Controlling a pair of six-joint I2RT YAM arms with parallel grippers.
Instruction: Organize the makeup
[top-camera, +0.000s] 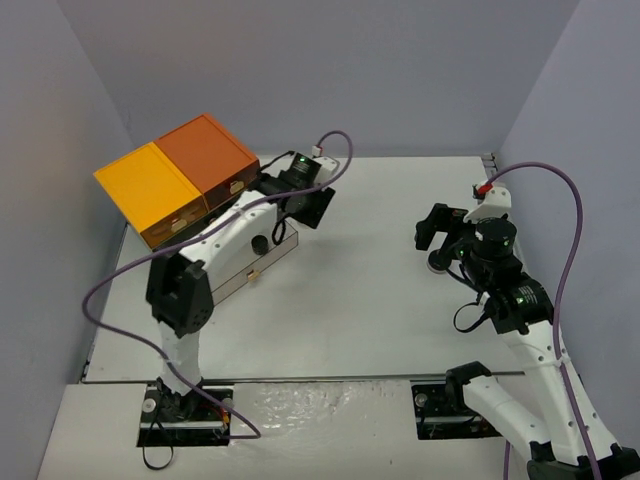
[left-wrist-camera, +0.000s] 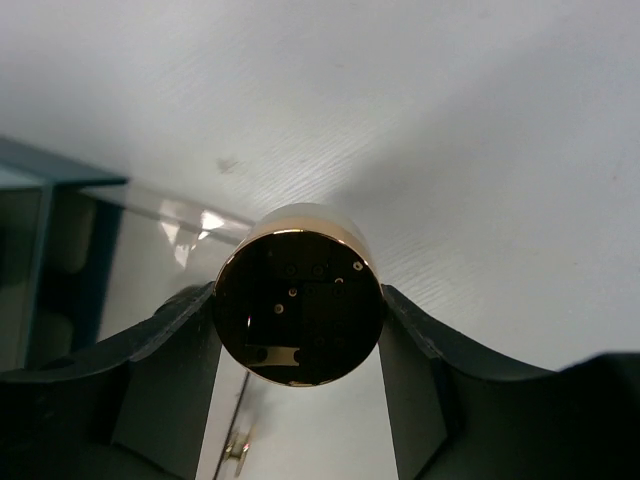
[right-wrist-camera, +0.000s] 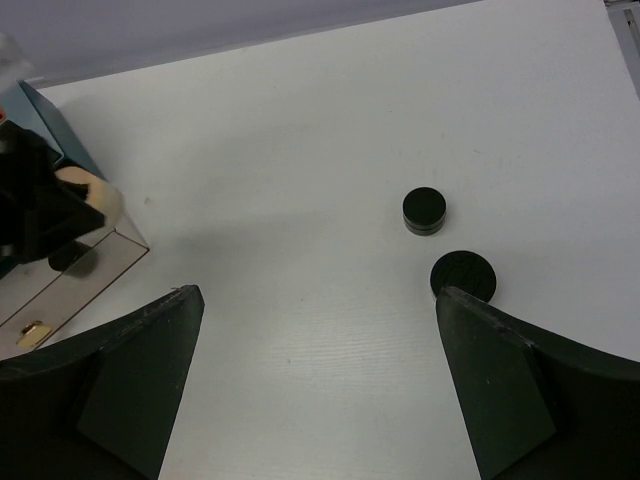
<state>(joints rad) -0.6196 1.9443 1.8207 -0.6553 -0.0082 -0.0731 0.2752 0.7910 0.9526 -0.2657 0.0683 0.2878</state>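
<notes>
A gold-lidded jar (left-wrist-camera: 298, 290) sits between the fingers of my left gripper (left-wrist-camera: 298, 300), which is shut on its sides. The jar hangs over the white table, beside a clear pulled-out drawer (left-wrist-camera: 150, 260). From above, the left gripper (top-camera: 305, 205) is at the drawer's far end, by the cabinet. My right gripper (right-wrist-camera: 320, 330) is open and holds nothing. Two round black compacts (right-wrist-camera: 424, 210) (right-wrist-camera: 463, 275) lie on the table just beyond its right finger (right-wrist-camera: 490, 380). The overhead view shows the right gripper (top-camera: 432, 240) at the right of the table.
The dark green cabinet with its orange and yellow top (top-camera: 180, 175) stands at the back left. Its clear drawer (top-camera: 250, 265) juts out toward the table's middle and has a small gold handle (right-wrist-camera: 35, 333). A dark round thing (right-wrist-camera: 65, 258) lies inside it.
</notes>
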